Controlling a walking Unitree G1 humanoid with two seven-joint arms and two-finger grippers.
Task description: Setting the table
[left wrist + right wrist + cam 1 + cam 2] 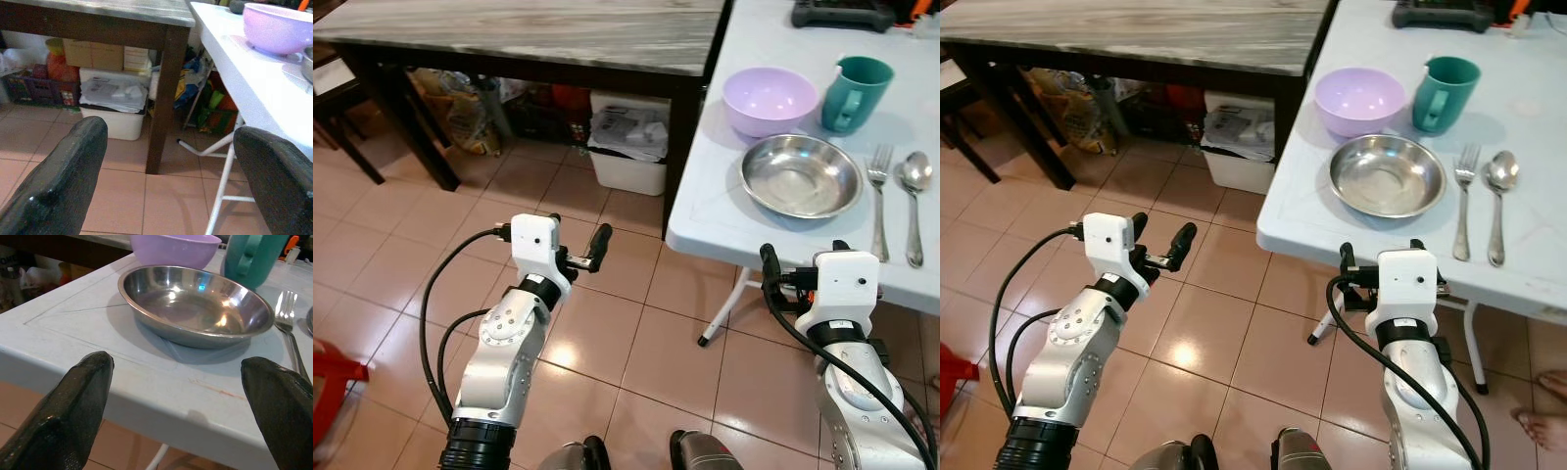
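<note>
The white plastic folding table (724, 220) is carrying what looks like a finished place setting: a shallow round stainless-steel plate (801, 175) near its front edge, a lilac plastic bowl (769, 100) and a teal handled mug (855, 93) just behind it, and a steel fork (879, 196) and steel spoon (913, 201) lying side by side to its right. Both arms are hanging back empty, the right gripper (181, 396) gaping wide just short of the table edge facing the plate, the left gripper (171, 166) likewise spread over the tiled floor beside the table. I judge the laying-out to be ending, so the next move is calling for little more than checking alignment or drawing away.
</note>
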